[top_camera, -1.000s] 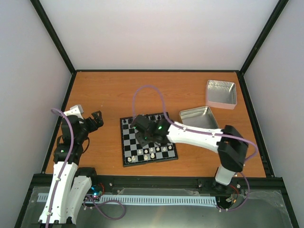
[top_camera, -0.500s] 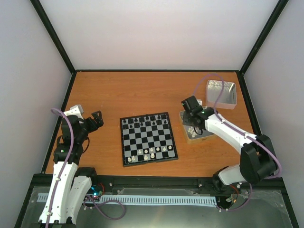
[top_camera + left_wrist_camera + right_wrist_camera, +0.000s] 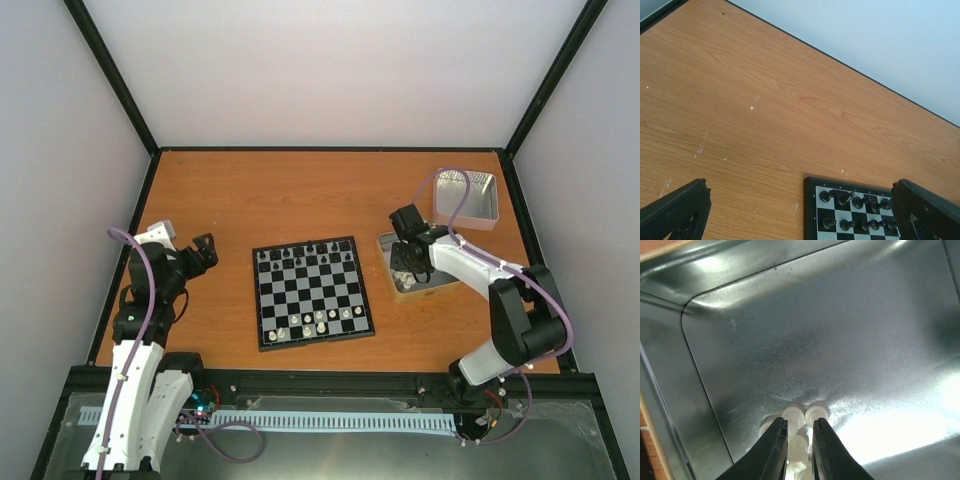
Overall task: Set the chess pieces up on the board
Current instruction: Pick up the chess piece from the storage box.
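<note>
reaching into the near tin (image 3: 432,287), the right hand (image 3: 405,264) points down at its floor, right of the board (image 3: 313,292) and apart from it. the right wrist view shows the fingers (image 3: 774,445) almost together with only a narrow slot between them, lowered onto a small cluster of cream chess pieces (image 3: 792,415) lying against the tin floor close to one wall. one cream piece sits in the slot between the fingers; cannot tell whether it is actually pinched or only straddled. more cream chess pieces stand on the board in a ragged line across the two rows nearest the arm bases. black pieces (image 3: 305,256) fill the far row and the row next to it. the board lies flat near the middle of the desk (image 3: 250,195), slightly rotated against the desk edge. the far tin (image 3: 466,198) sits near the back right corner of the desk, beyond the near tin and apart from it. the left hand (image 3: 207,250) hangs above bare desk to the left of the board, fingers spread wide, nothing between them. the left wrist view shows the board's far left corner and the black pieces low in frame.
</note>
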Available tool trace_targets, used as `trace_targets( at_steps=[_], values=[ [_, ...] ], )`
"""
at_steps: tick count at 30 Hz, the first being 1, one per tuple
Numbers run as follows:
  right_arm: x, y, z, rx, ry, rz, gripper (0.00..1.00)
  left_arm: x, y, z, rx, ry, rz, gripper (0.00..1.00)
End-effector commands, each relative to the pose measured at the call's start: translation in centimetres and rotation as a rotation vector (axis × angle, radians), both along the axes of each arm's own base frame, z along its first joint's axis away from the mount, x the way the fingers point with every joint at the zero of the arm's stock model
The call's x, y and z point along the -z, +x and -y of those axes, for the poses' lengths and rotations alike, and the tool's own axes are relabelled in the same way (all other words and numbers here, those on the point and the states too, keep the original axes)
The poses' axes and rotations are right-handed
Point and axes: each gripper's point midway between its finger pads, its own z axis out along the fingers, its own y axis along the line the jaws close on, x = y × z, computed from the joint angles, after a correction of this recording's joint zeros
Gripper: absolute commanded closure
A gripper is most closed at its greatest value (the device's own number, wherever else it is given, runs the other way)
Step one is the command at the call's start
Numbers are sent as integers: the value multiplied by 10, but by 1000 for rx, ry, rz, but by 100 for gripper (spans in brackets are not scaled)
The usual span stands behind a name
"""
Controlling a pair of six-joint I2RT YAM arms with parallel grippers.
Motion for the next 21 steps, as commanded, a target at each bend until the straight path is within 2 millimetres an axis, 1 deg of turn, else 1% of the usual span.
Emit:
trace_targets(
  at_steps=[1, 9, 14, 19, 21],
  values=[
    [9, 4, -2, -24, 7, -16, 84, -18, 3, 1, 13, 16, 46, 0],
    [21, 2, -5, -45, 12, -50, 82, -17, 3, 1, 12, 16, 43, 0],
    [28, 0, -3, -47, 0, -68, 84, -18, 3, 1, 12, 17, 44, 0],
    [32, 0, -1, -45, -14, -76, 91, -18, 3, 1, 11, 17, 43, 0],
    [31, 2, 1, -43, -25, -67, 94, -18, 3, 1, 11, 18, 43, 0]
  ],
)
